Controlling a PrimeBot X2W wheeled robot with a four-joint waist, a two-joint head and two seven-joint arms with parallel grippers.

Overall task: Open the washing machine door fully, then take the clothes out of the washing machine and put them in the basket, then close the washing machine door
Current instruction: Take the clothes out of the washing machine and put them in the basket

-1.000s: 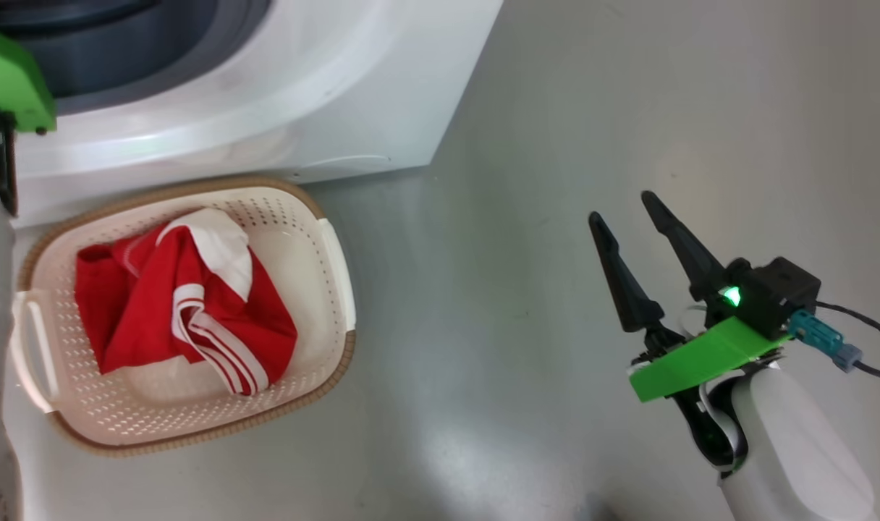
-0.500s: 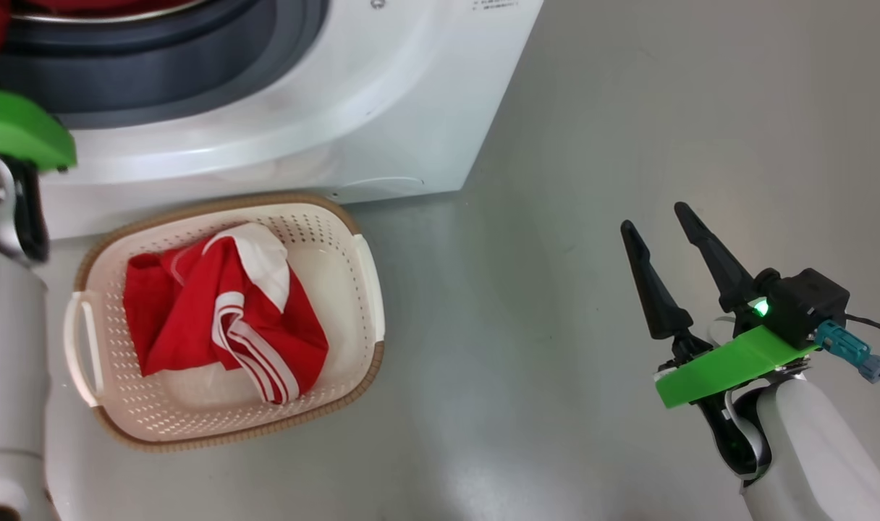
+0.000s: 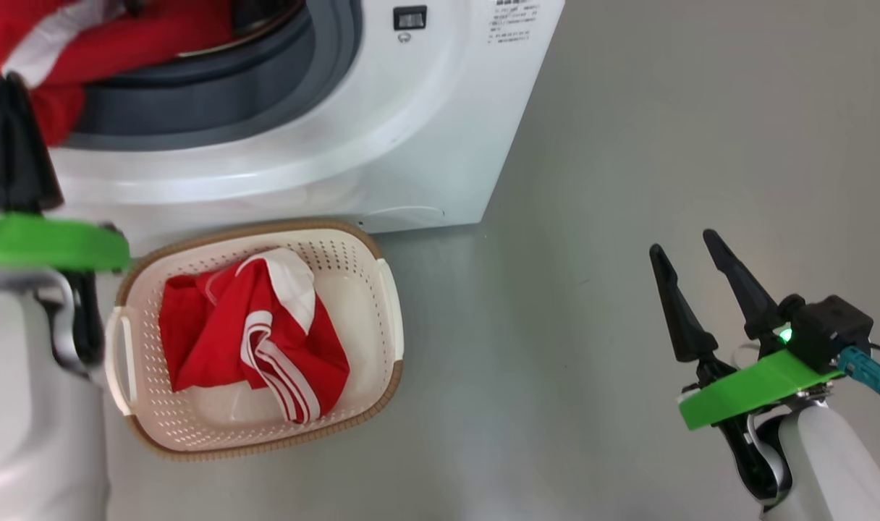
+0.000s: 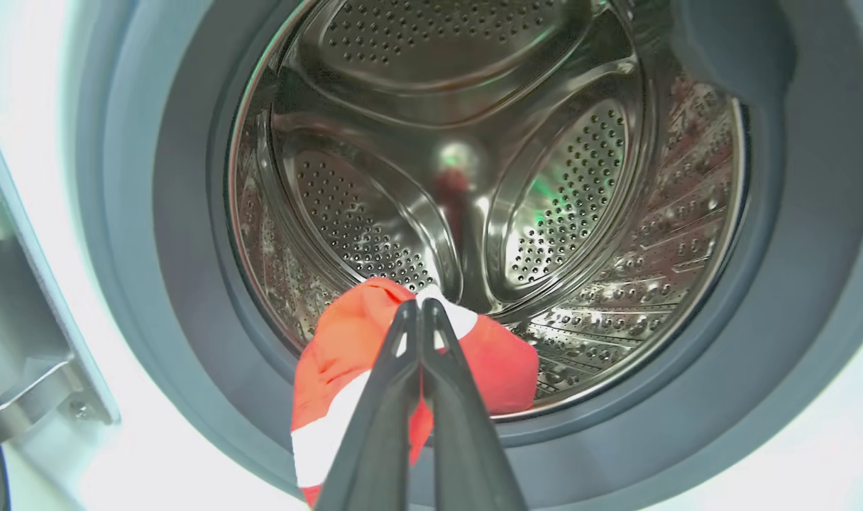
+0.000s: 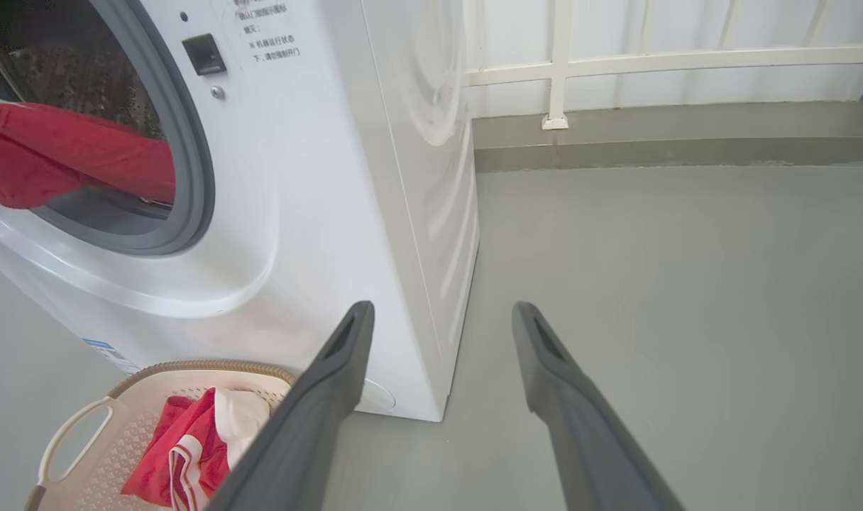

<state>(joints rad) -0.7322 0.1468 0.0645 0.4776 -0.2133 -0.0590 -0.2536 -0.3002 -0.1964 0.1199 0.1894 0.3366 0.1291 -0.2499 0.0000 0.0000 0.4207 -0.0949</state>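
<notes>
While the left gripper (image 4: 419, 306) is pinched shut on a red garment (image 4: 502, 369) draped over the grey gasket (image 4: 793, 284) at the mouth of the washing machine (image 3: 382, 130), another red striped garment (image 3: 259, 340) lies crumpled in the basket (image 3: 353, 268) on the floor (image 3: 628, 145) just before the machine's front. The right gripper (image 3: 682, 242) hangs open over the floor, well apart.

Clothes (image 3: 252, 329) in basket (image 3: 342, 262) before washing machine (image 3: 411, 145)
</notes>
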